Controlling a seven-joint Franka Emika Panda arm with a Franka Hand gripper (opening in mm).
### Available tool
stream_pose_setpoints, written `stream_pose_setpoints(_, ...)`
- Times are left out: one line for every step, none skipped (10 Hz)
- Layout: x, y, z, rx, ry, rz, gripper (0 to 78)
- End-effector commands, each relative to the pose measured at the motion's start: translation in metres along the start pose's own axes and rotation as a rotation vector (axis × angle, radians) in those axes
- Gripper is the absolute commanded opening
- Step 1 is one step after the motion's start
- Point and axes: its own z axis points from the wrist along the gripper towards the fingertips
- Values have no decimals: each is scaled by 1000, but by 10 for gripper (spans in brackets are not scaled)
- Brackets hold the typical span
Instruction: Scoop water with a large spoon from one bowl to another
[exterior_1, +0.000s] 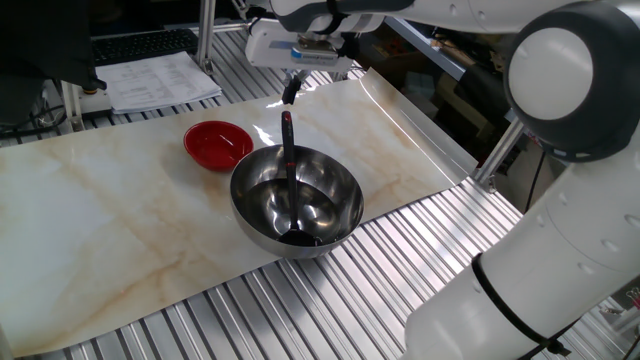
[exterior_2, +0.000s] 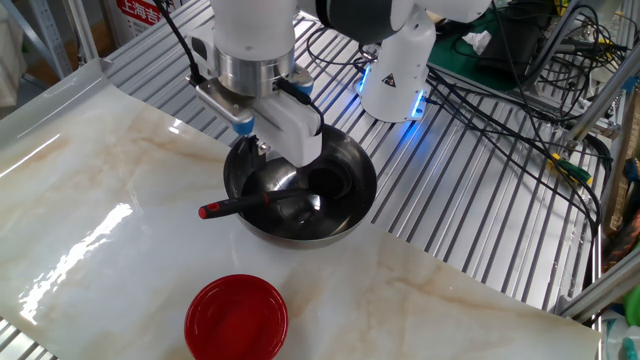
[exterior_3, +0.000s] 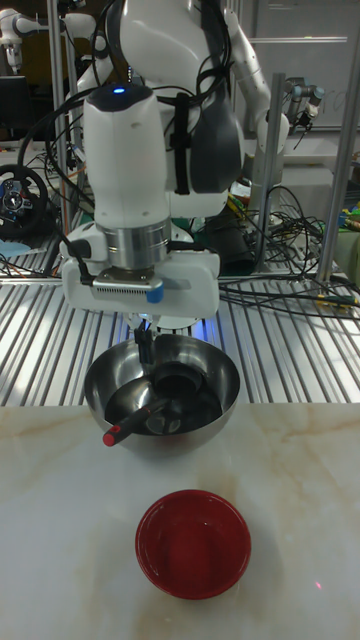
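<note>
The large steel bowl (exterior_1: 251, 213) (exterior_2: 353, 170) (exterior_3: 218, 379) stands near the marble sheet's edge. The black ladle (exterior_1: 288, 170) (exterior_2: 262, 202) (exterior_3: 140, 423) lies in it, scoop at the bottom, handle resting on the rim with its red-marked end (exterior_2: 205, 211) sticking out. Water shows only as shine inside the steel bowl. My gripper (exterior_1: 290, 96) (exterior_2: 262, 150) (exterior_3: 146, 348) hangs well above the steel bowl, fingers together, gripping nothing. The small red bowl (exterior_1: 217, 143) (exterior_2: 237, 318) (exterior_3: 192, 543) sits apart on the marble.
The marble-patterned sheet (exterior_1: 110, 220) lies over a ribbed metal table (exterior_1: 400, 260). Papers (exterior_1: 160, 80) and a keyboard lie at the far edge. Cables (exterior_2: 520, 110) and a lit robot base (exterior_2: 395, 75) stand behind the steel bowl.
</note>
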Motion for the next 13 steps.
stream_pose_setpoints(-1,0,-2,-31,1,139,0)
stream_pose_setpoints(-1,0,-2,-31,1,142,0)
stream_pose_setpoints(-1,0,-2,-27,-1,143,0)
stream_pose_setpoints(-1,0,-2,-26,-1,143,0)
stream_pose_setpoints(-1,0,-2,-24,-4,142,0)
stream_pose_setpoints(-1,0,-1,-14,-22,149,0)
stream_pose_setpoints(-1,0,0,-14,-27,151,0)
stream_pose_setpoints(0,-1,3,-14,-26,150,0)
stream_pose_setpoints(3,-2,8,-15,-30,148,0)
stream_pose_setpoints(5,-4,13,-14,-37,148,0)
stream_pose_setpoints(8,-5,17,-11,-38,147,0)
stream_pose_setpoints(10,-7,20,-12,-43,150,0)
stream_pose_setpoints(10,-8,23,-11,-51,154,0)
